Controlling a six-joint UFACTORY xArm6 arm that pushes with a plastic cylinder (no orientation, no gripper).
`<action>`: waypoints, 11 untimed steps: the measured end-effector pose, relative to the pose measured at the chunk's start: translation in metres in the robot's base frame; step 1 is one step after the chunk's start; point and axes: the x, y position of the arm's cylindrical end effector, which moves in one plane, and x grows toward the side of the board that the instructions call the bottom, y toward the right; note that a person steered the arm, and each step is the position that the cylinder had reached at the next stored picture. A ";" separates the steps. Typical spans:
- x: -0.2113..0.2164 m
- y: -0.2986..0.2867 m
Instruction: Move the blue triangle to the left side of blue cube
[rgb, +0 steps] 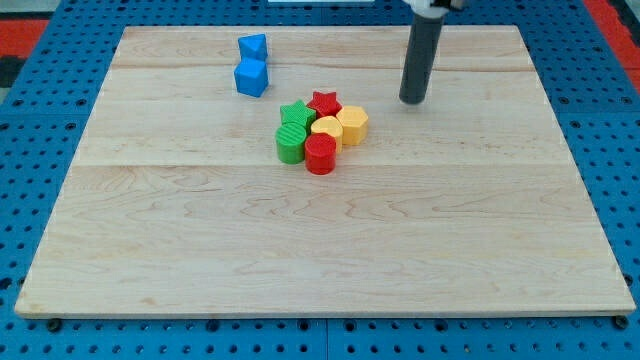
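The blue triangle (252, 46) lies near the view's top left, touching the blue cube (251, 77) just below it. My tip (411, 100) rests on the wooden board (320, 240) well to the right of both blue blocks, just up and right of the yellow hexagon (353, 125). The tip touches no block.
A tight cluster sits mid-board: a green star (294, 114), a red star (324, 102), a yellow heart (326, 130), a green cylinder (291, 143) and a red cylinder (320, 154). A blue pegboard (50, 120) surrounds the board.
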 end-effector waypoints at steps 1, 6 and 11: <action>-0.044 -0.024; -0.092 -0.249; -0.067 -0.232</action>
